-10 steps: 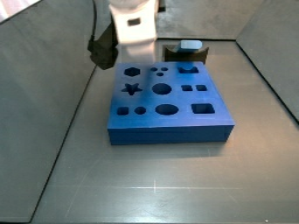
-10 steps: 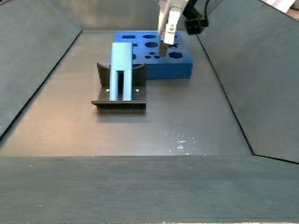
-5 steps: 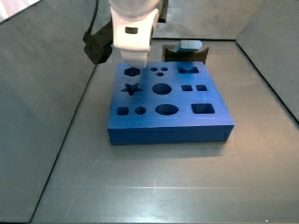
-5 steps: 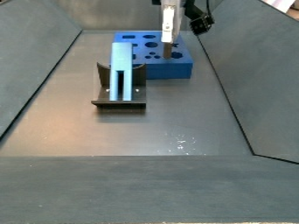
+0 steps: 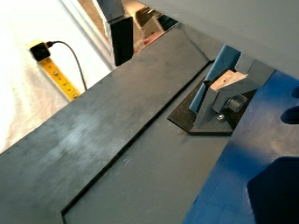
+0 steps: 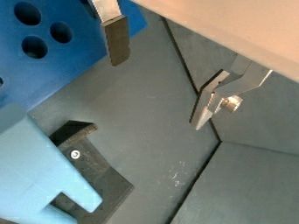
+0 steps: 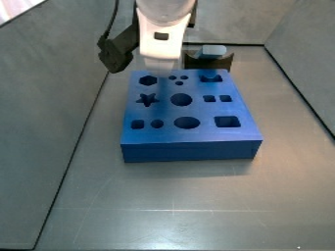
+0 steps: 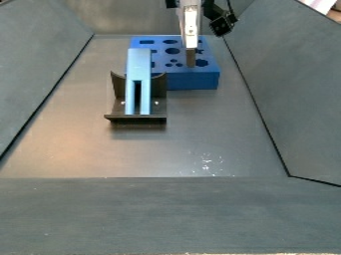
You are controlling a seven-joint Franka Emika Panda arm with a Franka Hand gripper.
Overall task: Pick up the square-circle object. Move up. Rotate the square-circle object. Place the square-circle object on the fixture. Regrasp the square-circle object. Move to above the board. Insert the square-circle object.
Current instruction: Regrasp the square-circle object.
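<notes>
Heads up: the claw [image 8: 193, 38] is released and empty. In a wrist view both fingers [image 6: 114, 39] stand wide apart with nothing between them. It hangs over the far side of the board [image 8: 200, 78], not over the peg.

The peg [image 8: 140, 75] is lying flat on the fixture [image 8: 134, 115], which sits just beside the board. In that side view it's at roughly 8 o'clock from the claw.

So I'd say the step in hand is the regrasp. Tips:

- Swing out toward 8 o'clock while you're up high, so you clear the top of the peg before dropping.
- Come straight down with the jaws open, one finger on each flat side of the peg.
- Centre it before you clamp. Off-centre, you'd likely tip it in the fixture or pick it up crooked, and a crooked peg probably won't go into its hole.
- Grab far enough along to leave one end free for inserting.
</notes>
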